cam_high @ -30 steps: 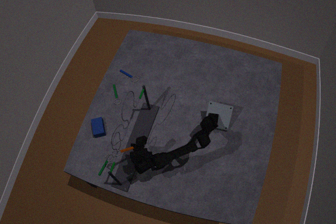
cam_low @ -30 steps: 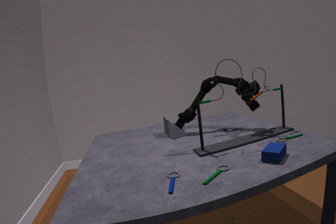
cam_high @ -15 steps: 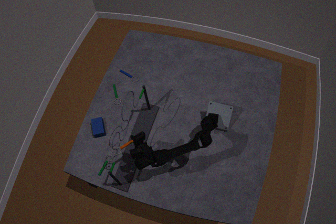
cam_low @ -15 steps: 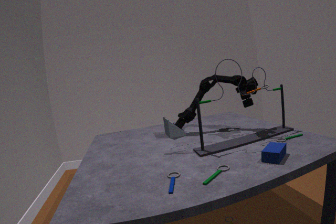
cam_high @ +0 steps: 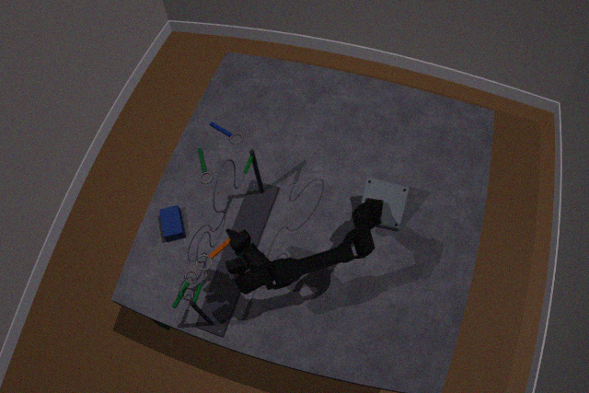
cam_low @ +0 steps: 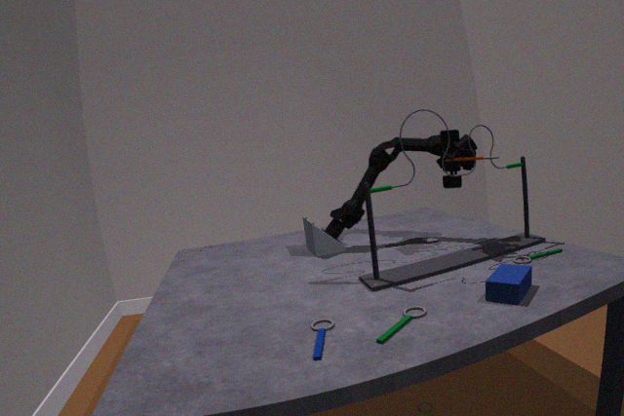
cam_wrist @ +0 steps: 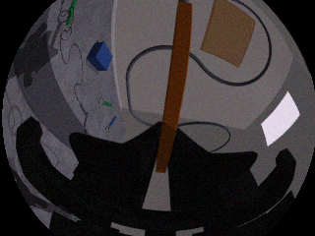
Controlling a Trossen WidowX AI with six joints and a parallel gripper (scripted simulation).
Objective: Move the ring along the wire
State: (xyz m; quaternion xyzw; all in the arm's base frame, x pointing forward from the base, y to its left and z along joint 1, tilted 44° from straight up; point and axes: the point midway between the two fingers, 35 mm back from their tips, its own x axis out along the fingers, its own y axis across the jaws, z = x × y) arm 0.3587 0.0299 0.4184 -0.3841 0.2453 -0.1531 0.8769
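Observation:
My gripper (cam_high: 232, 238) (cam_low: 449, 160) (cam_wrist: 164, 126) is shut on the orange handle (cam_high: 220, 247) (cam_low: 466, 158) (cam_wrist: 178, 84), near the end away from the ring. The handle is about level in the exterior view. The ring (cam_high: 197, 262) (cam_low: 491, 157) is seen nearly edge-on there, at the falling side of the wire's smaller loop; the wire seems to pass through it. The grey wire (cam_low: 424, 109) (cam_wrist: 129, 86) crosses the handle's outline in the wrist view; the gap is unclear. Green parts (cam_high: 248, 164) (cam_high: 197, 292) (cam_low: 380, 189) (cam_low: 514, 166) adjoin the two posts (cam_low: 371, 235) (cam_low: 526, 200).
The posts stand on a dark base board (cam_high: 257, 208) (cam_low: 428, 268). A blue box (cam_high: 171, 223) (cam_low: 508, 283) (cam_wrist: 99, 56), a blue-handled ring (cam_high: 220, 129) (cam_low: 319, 344) and two green-handled rings (cam_high: 202, 160) (cam_high: 179, 294) (cam_low: 394, 329) (cam_low: 547, 253) lie on the table.

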